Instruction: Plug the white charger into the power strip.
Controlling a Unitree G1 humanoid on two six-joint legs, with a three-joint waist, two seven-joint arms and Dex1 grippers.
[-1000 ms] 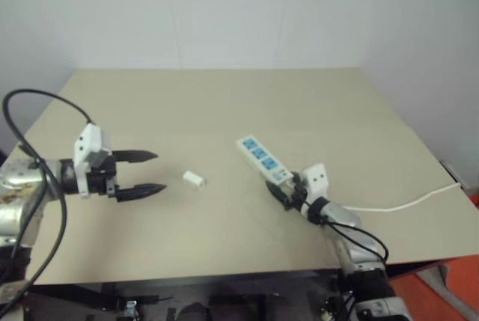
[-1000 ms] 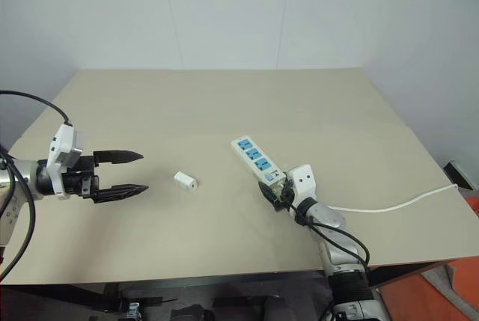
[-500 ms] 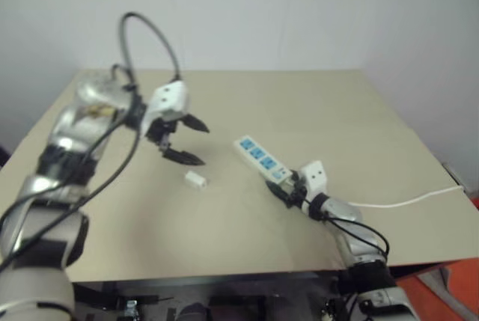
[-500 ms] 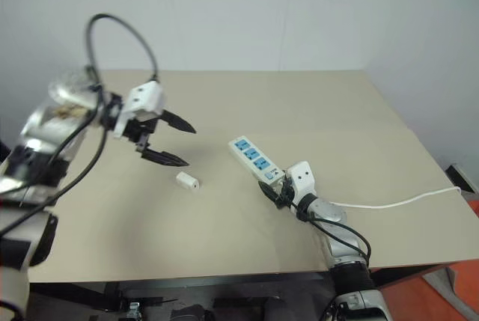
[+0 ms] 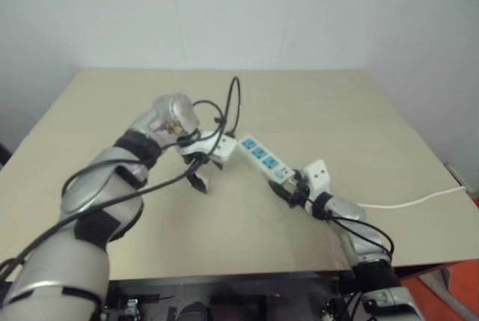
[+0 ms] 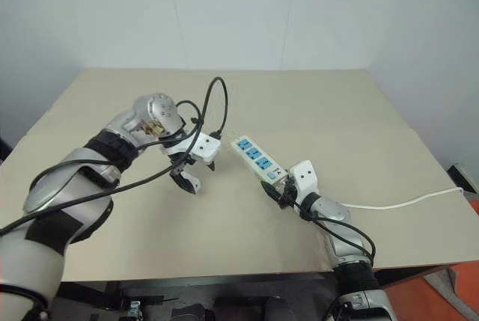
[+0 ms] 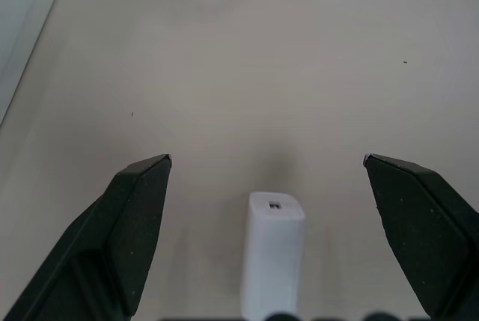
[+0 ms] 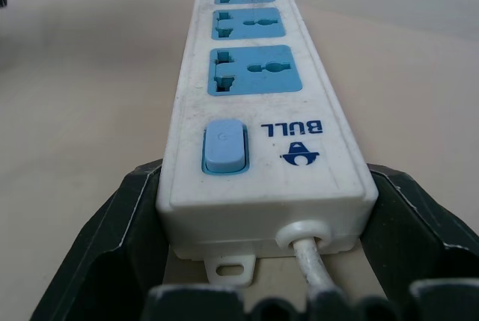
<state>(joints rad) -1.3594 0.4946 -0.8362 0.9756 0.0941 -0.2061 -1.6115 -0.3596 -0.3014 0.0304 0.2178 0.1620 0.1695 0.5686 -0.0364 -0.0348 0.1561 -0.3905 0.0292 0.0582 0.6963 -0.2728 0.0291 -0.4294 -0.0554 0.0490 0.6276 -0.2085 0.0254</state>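
Beside the blue switch [image 8: 224, 144], the power strip [image 8: 262, 104] reads "BULL".

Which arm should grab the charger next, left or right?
Left. Its claw hangs open over the charger, which lies on the table between the fingers. The right claw is busy: it is closed on the cord end of the power strip.

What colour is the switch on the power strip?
Light blue; the switch on the power strip shows best in the right wrist view.
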